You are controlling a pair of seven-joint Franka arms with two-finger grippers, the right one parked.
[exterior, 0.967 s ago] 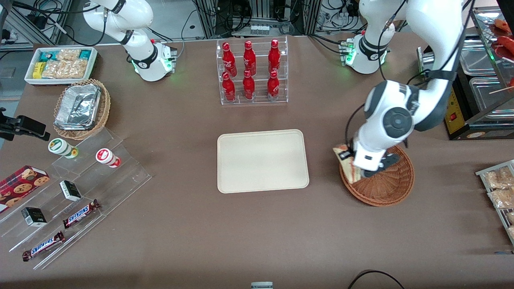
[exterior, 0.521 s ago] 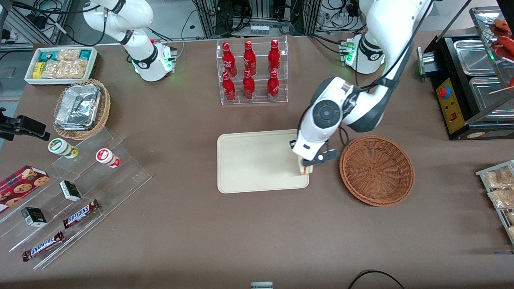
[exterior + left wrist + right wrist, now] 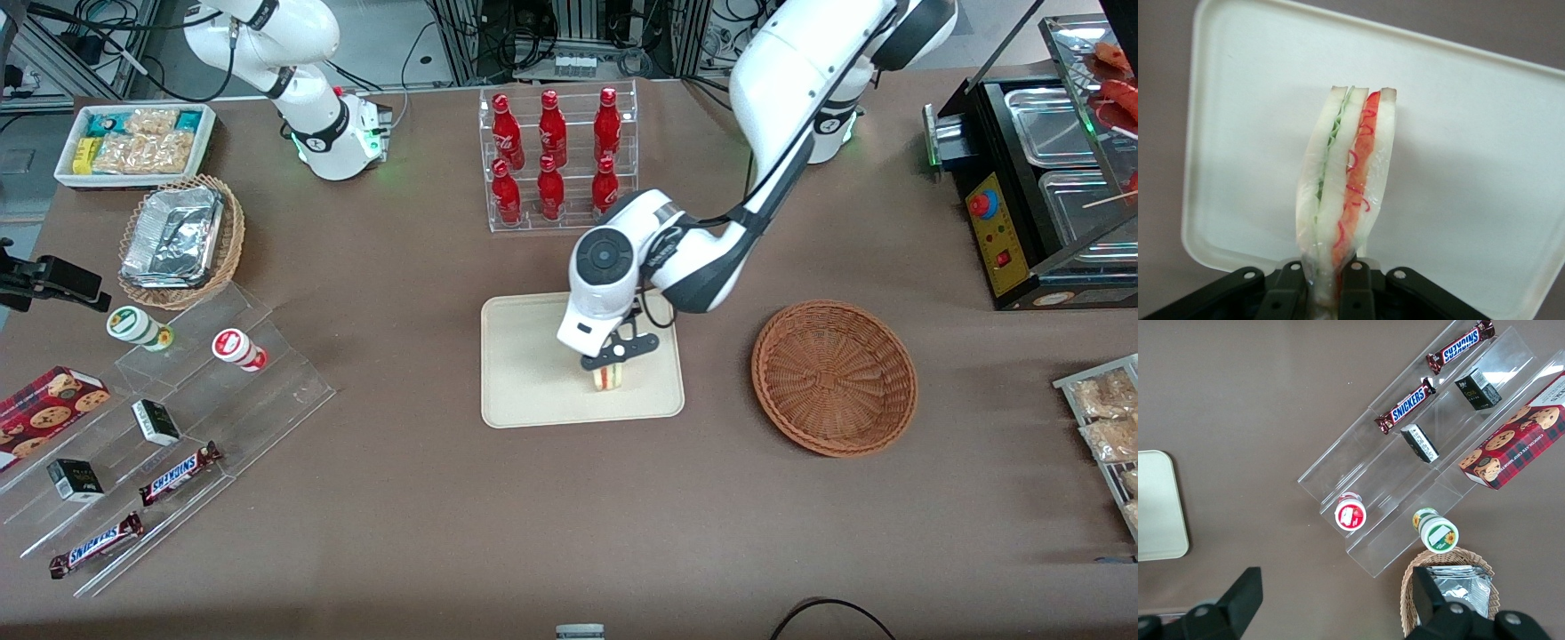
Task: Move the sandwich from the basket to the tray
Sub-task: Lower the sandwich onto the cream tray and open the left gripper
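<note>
Front view: left-arm gripper (image 3: 613, 357) poised over the tray (image 3: 524, 391), toward the edge nearer the camera and the end closer to the basket (image 3: 834, 378); fingers closed on the sandwich (image 3: 608, 378), held edge-on with red and green filling stripes facing the camera; sandwich low over the tray floor, contact with it possibly made but not resolvable from this angle. Basket lying on the table beside the tray, toward the working arm's end, nothing visible inside. Clear rack of red bottles (image 3: 558, 160) farther from the camera than the tray. Tan wicker basket of foil containers (image 3: 180, 240) and white bin of packaged snacks (image 3: 135, 142) toward the parked arm's end of the table, with stepped acrylic shelves (image 3: 169, 427) carrying Snickers bars (image 3: 178, 474) nearer the camera. Left wrist view: sandwich (image 3: 1346, 183) standing out from between the two black fingers (image 3: 1288, 293), pinched at its narrow end, white bread layers separated by a green stripe and a red stripe, thin clear wrap around it; cream tray (image 3: 1471, 220) filling the background beneath. Right wrist view: two rounded corners of the tray (image 3: 1161, 507) on the brown table; acrylic shelves (image 3: 1418, 473) with Snickers bars (image 3: 1408, 405), a cookie box (image 3: 1515, 443) and two round-lidded cups (image 3: 1350, 514).
</note>
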